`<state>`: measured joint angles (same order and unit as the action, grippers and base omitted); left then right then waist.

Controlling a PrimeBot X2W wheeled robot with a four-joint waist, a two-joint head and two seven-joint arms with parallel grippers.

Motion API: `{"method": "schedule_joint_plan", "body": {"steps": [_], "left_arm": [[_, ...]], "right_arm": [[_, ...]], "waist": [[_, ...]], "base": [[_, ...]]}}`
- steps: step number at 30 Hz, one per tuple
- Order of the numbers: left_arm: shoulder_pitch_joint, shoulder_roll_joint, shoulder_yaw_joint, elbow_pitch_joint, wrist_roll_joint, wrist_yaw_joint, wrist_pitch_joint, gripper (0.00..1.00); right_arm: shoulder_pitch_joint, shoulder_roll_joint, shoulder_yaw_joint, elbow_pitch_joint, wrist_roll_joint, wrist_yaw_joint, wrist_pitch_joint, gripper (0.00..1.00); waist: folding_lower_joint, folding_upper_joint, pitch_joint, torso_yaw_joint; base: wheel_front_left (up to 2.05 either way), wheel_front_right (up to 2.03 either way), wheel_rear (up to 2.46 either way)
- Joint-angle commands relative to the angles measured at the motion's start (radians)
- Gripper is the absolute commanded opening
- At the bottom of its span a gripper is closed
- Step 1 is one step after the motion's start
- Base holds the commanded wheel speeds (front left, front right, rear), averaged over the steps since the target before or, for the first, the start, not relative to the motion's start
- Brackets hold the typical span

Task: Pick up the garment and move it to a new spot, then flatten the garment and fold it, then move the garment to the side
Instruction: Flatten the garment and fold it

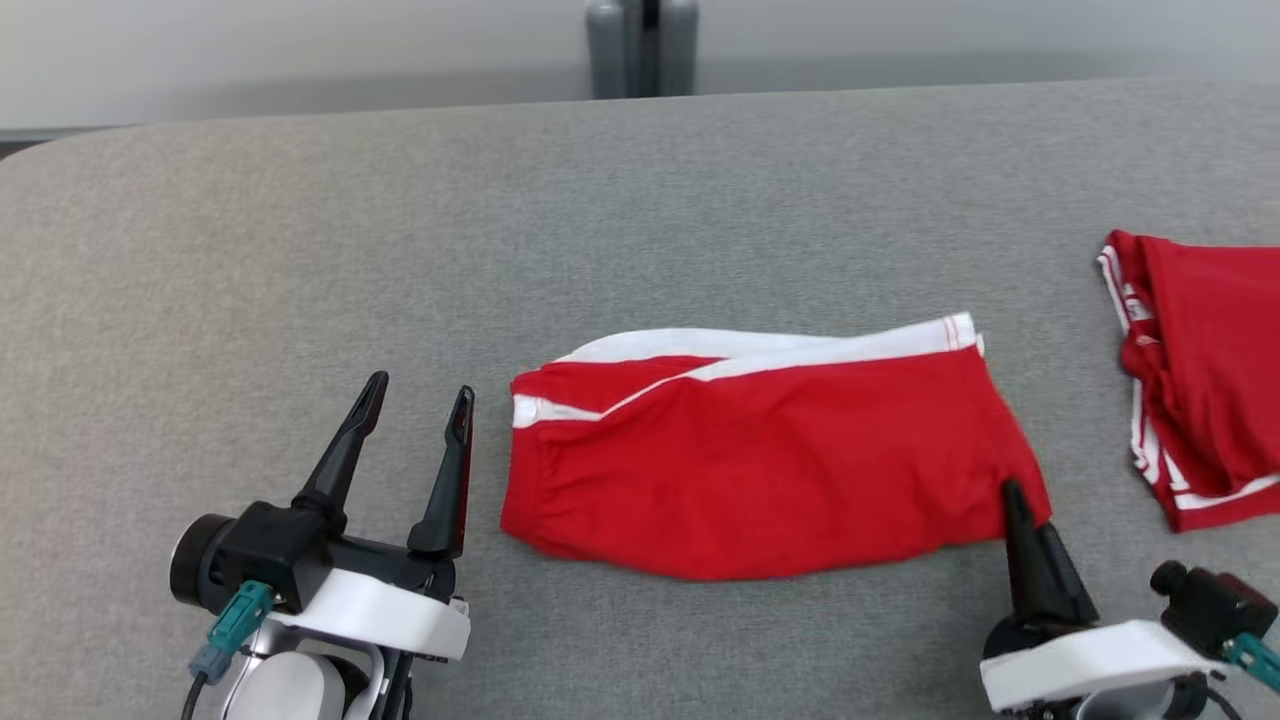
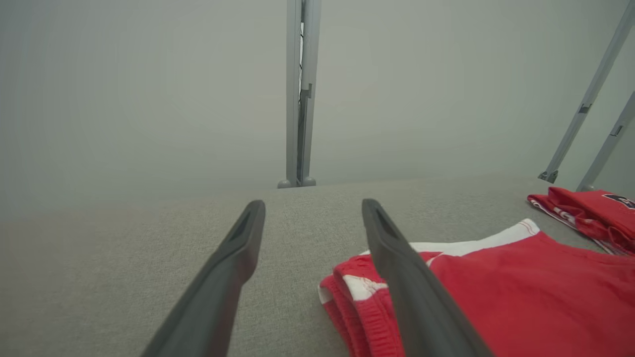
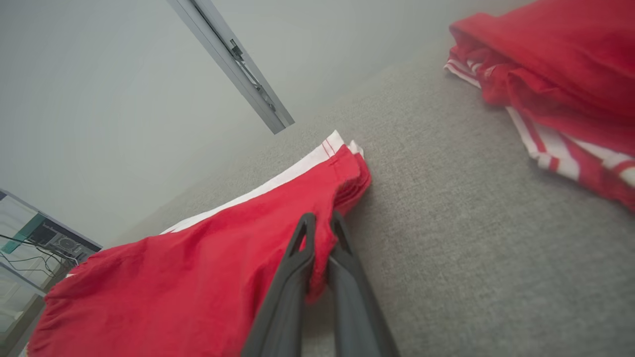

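Observation:
The garment is a pair of red shorts with white trim, folded and lying flat in the middle of the grey table. My right gripper is shut on the garment's near right corner; in the right wrist view the red cloth is pinched between its fingers. My left gripper stands open just left of the garment's left edge, not touching it. The left wrist view shows the garment to the right of the open fingers.
A second red garment with white stripes lies bunched at the table's right edge, also seen in the right wrist view. A grey post stands behind the table's far edge. Bare grey cloth stretches to the left and far side.

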<state>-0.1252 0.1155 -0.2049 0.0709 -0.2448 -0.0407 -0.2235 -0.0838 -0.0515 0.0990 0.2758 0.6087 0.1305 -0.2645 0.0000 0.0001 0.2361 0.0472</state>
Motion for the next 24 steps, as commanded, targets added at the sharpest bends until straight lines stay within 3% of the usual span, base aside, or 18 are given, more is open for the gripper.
{"method": "schedule_joint_plan", "body": {"steps": [1, 8, 13, 17, 22, 24], "left_arm": [[0.012, 0.012, 0.004, -0.011, 0.004, 0.007, 0.005, 1.00], [0.020, 0.022, -0.004, -0.040, 0.006, 0.013, 0.030, 1.00], [0.008, 0.023, -0.004, -0.053, -0.002, 0.017, 0.037, 1.00], [-0.001, 0.023, -0.008, -0.055, -0.005, 0.017, 0.036, 1.00], [-0.011, 0.014, -0.015, -0.044, -0.014, 0.021, 0.030, 1.00], [-0.016, 0.010, -0.019, -0.039, -0.019, 0.023, 0.023, 1.00]], "right_arm": [[0.024, -0.002, 0.010, -0.019, 0.012, 0.001, -0.001, 0.00], [0.041, -0.003, -0.007, -0.025, 0.007, 0.001, -0.001, 0.00], [-0.030, -0.002, 0.017, -0.073, -0.106, 0.001, -0.001, 0.00], [-0.077, -0.001, 0.090, -0.123, -0.191, 0.001, -0.001, 0.00], [-0.139, -0.003, 0.284, -0.185, -0.248, 0.001, -0.001, 0.00], [-0.164, -0.002, 0.416, -0.182, -0.248, 0.001, 0.000, 0.00]], "waist": [[0.0000, -0.0001, -0.018, -0.029], [0.0000, -0.0001, -0.023, -0.049], [0.0000, -0.0001, -0.007, -0.046], [0.0000, -0.0001, 0.000, -0.035], [0.0000, -0.0001, 0.003, 0.002], [0.0000, -0.0001, 0.007, 0.025]], "base": [[0.00, 0.00, 0.00], [0.00, 0.00, 0.00], [0.00, 0.00, 0.00], [0.00, 0.00, 0.00], [0.00, 0.00, 0.00], [0.00, 0.00, 0.00]]}}
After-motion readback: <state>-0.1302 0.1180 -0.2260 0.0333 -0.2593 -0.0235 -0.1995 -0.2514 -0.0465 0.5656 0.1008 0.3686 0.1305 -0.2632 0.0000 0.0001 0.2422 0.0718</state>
